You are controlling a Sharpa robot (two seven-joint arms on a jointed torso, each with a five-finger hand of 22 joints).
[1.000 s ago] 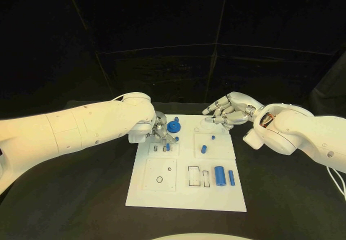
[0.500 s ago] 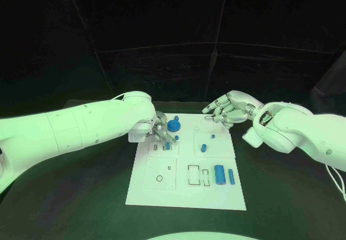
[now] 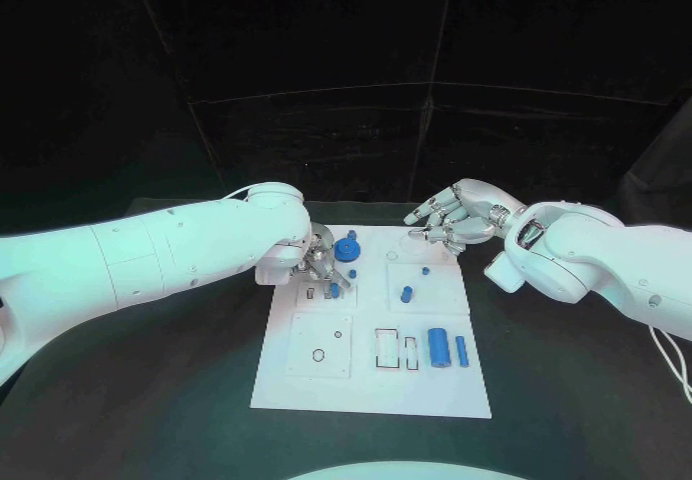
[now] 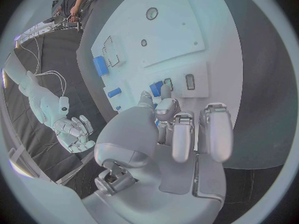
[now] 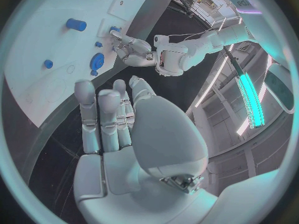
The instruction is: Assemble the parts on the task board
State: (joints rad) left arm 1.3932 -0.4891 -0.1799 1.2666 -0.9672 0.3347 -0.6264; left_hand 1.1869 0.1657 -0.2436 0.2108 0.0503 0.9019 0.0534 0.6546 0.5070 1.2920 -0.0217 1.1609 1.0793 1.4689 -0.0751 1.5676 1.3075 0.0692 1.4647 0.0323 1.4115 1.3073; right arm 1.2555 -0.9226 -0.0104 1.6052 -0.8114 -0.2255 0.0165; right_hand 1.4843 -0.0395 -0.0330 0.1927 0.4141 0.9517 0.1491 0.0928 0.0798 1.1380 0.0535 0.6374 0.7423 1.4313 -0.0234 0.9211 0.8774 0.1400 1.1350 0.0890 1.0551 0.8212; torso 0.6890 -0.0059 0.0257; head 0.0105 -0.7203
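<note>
Left hand [image 3: 320, 262] pinches a small blue part [image 3: 333, 290] on the task board [image 3: 372, 390]; right hand [image 3: 450, 222] hovers released.

I see the task board [image 3: 433, 385] mid-surface [image 3: 159, 400]; my left hand [image 3: 320, 268] sits over its far-left corner, my right hand [image 3: 450, 222] beyond its far edge.
</note>
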